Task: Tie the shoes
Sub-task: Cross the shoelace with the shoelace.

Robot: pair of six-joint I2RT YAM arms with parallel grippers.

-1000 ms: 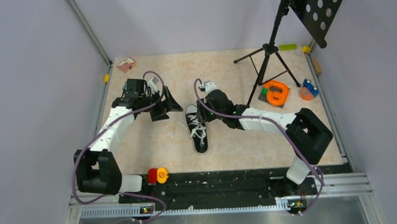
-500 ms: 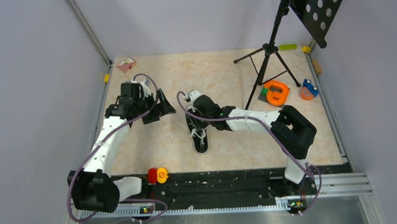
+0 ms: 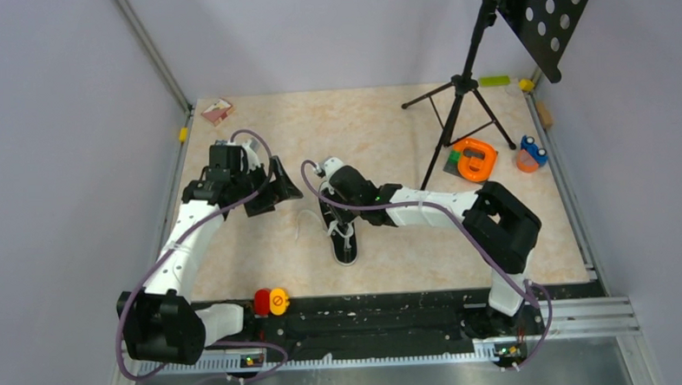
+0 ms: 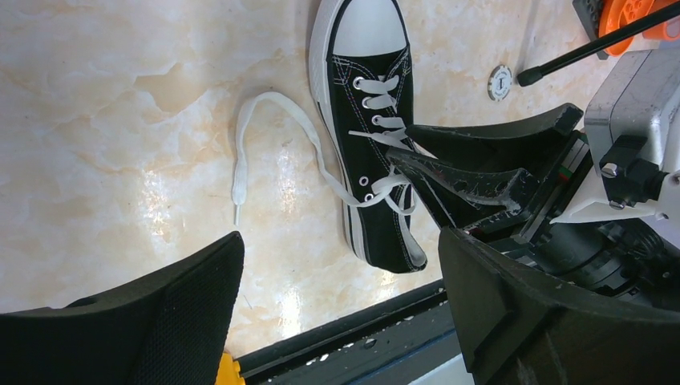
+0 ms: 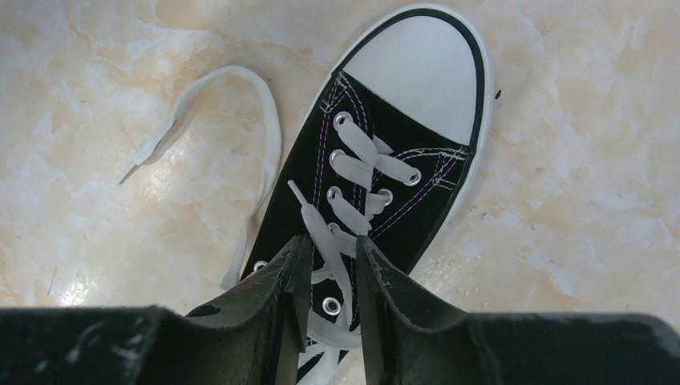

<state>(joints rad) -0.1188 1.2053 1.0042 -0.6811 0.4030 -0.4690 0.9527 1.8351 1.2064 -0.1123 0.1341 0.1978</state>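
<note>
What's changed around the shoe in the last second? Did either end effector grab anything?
The right end effector swung left from beside the shoe to above its lacing. Its jaws narrowed around a white lace, but whether they pinch it yet is unclear. The left end effector shifted slightly left and holds nothing, its jaws wide open. The shoe stayed put.

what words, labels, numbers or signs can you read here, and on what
No text reads clearly in any view.
Round disc by the tripod foot: dark marks, too small to read.
Yellow button: red mark, too blurred.
Sneaker: no brand showing.
</note>
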